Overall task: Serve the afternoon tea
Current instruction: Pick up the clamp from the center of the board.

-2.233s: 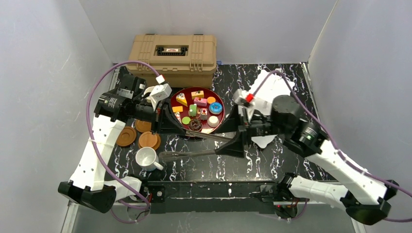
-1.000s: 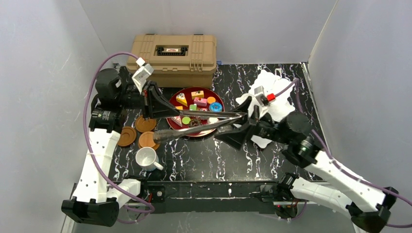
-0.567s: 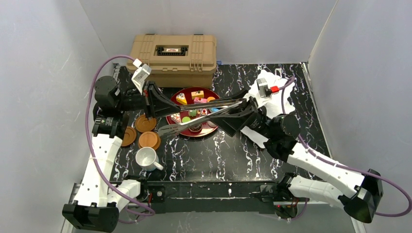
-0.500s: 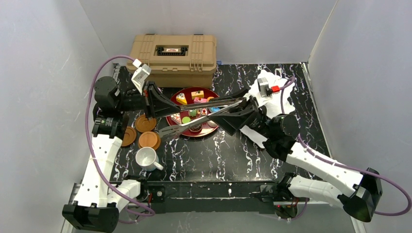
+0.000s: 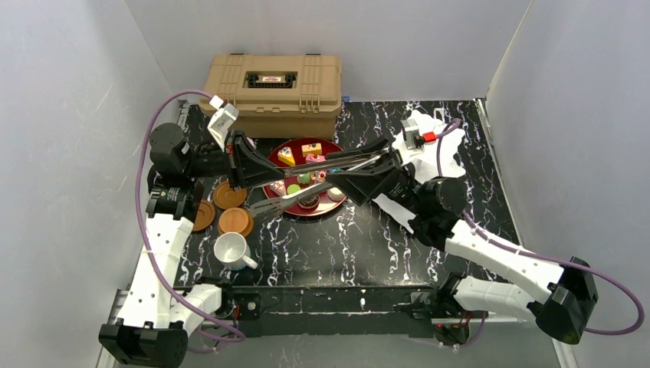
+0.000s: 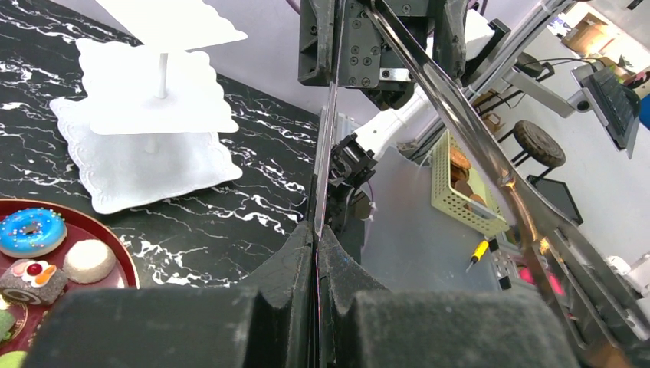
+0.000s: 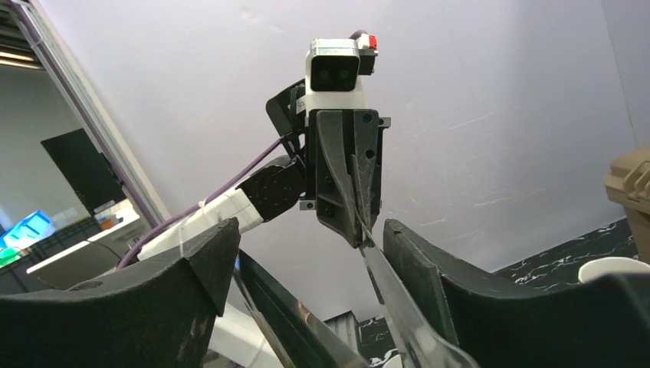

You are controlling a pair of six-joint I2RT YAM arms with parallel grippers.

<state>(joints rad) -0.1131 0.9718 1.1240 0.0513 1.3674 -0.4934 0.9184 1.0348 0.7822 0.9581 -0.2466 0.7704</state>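
Toy cakes and doughnuts [image 5: 311,149] sit on the dark-red tray [image 5: 316,212] in the middle of the table in the overhead view. The white tiered stand [image 5: 452,146] is to the tray's right, partly behind the right arm. Three brown saucers [image 5: 235,221] and a white mug [image 5: 230,249] lie left of the tray, and a tan case [image 5: 272,83] stands behind it. Metal tongs [image 5: 287,201] span above the tray between the two grippers. The left gripper [image 5: 260,172] pinches the end of one blade, and the right gripper [image 5: 345,175] is open around the other end.

In the left wrist view, its fingers press together on a thin blade seen edge-on, which runs up to the right gripper. The second blade slants away to the lower right. A blue doughnut [image 6: 31,232] lies near the tray's rim, and the stand is on the table beyond, apart from the tray.

In the right wrist view, its fingers [image 7: 115,307] stand wide apart with both blades between them, each against a finger's inner face. Ahead, the left gripper is clamped on one blade.
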